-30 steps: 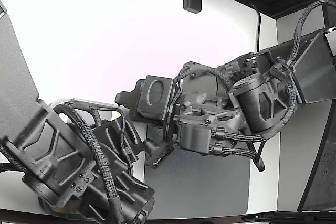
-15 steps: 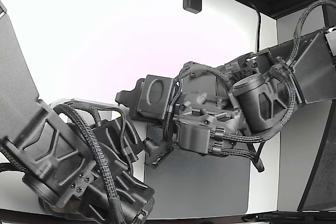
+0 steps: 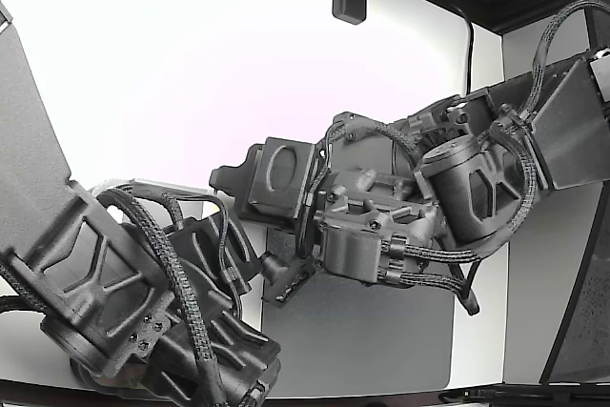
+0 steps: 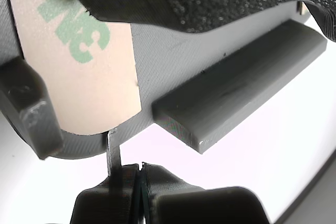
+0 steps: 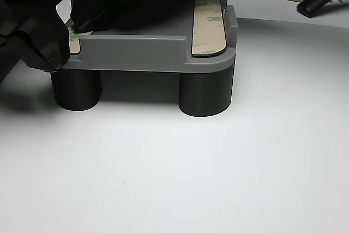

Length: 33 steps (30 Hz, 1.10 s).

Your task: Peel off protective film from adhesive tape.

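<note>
The grey plastic fixture plate stands on dark cylindrical legs on the white bench, raising the tape edges for side access. Two beige tape strips with green lettering lie on it: one exposed at the other view's right, one under the black gripper. The jaws are closed together, with a thin grey tab along the left one reaching the strip's rounded end (judged the film's lifted corner). Peeling seems barely begun.
</note>
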Motion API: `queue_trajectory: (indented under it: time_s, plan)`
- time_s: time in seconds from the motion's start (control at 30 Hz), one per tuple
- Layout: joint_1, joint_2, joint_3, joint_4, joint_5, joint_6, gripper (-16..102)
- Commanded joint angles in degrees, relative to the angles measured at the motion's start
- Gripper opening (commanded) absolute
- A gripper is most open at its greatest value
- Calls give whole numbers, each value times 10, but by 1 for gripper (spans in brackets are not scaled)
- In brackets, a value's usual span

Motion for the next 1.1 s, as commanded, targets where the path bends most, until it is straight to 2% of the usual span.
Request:
queue_trajectory:
  time_s: [0.0,1.07]
  plan:
    - [-2,7,-21,-3,4,2,-11]
    - [8,5,-29,12,4,17,-11]
